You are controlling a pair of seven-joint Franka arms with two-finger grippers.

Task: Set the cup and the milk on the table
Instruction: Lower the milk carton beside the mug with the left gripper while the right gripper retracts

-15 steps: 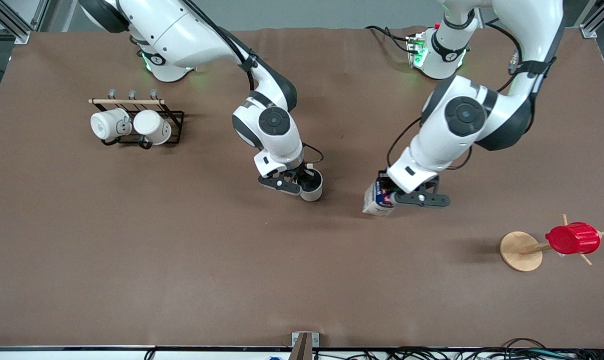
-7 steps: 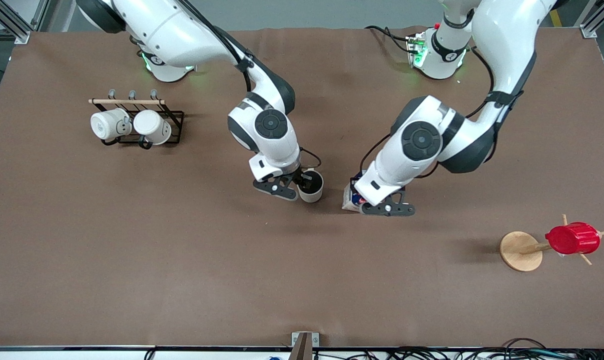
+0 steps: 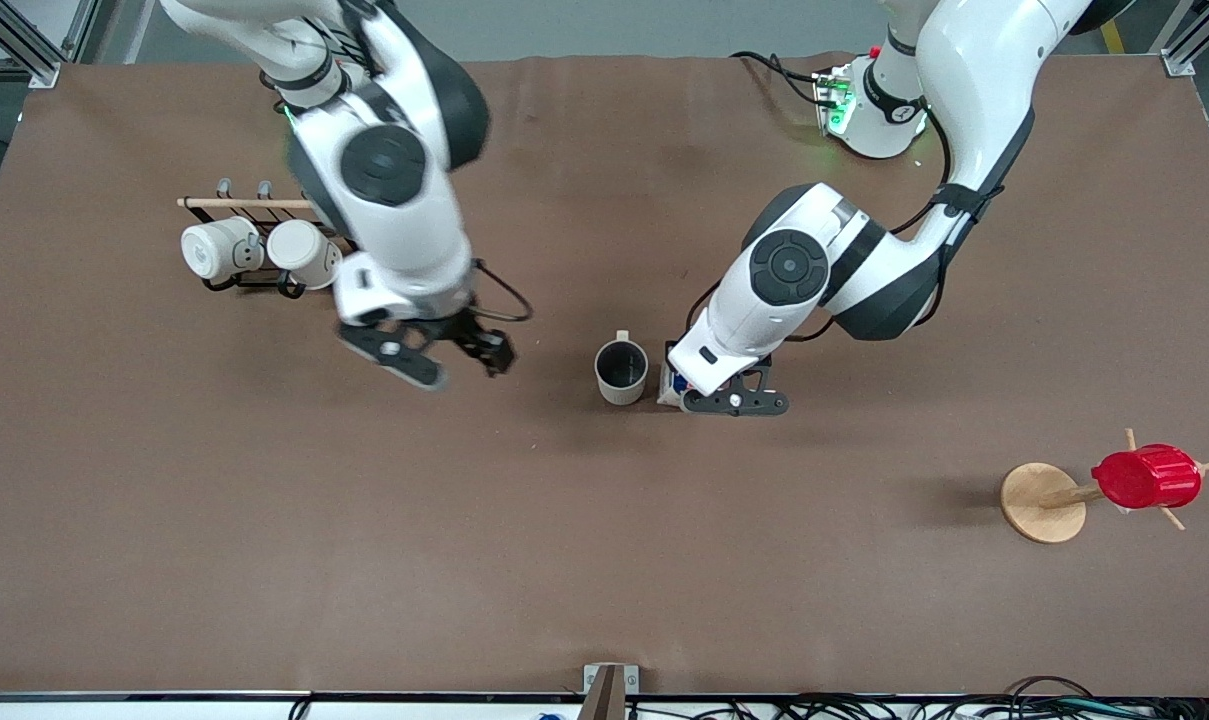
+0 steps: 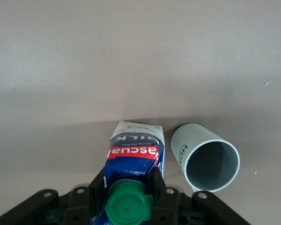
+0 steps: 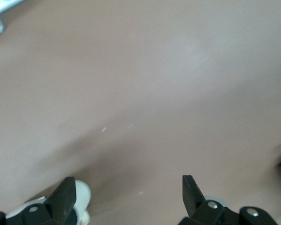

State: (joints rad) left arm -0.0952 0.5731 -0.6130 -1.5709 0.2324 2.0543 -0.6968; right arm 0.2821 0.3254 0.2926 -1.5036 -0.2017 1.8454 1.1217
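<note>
The pale grey cup (image 3: pixel 621 372) stands upright and alone on the brown table (image 3: pixel 264 520), handle toward the robots' bases. My left gripper (image 3: pixel 694 392) is shut on the blue-and-white milk carton (image 3: pixel 670 384), right beside the cup toward the left arm's end. In the left wrist view the gripper (image 4: pixel 129 187) clamps the milk (image 4: pixel 136 152) just below its green cap (image 4: pixel 129 206), with the cup (image 4: pixel 206 157) close alongside. The carton's base is at the table; I cannot tell whether it touches. My right gripper (image 3: pixel 454 360) is open and empty, in the air over bare table; it also shows wide open in the right wrist view (image 5: pixel 127 194).
A black wire rack (image 3: pixel 349 240) with two white mugs (image 3: pixel 264 250) stands toward the right arm's end. A wooden stand (image 3: pixel 1042 502) carries a red ribbed cup (image 3: pixel 1144 477) toward the left arm's end. A pale rounded thing (image 5: pixel 82 197) shows beside one right finger.
My right gripper has let go of the cup, opened, and moved away toward the rack. My left gripper has carried the milk toward the cup and lowered it beside it.
</note>
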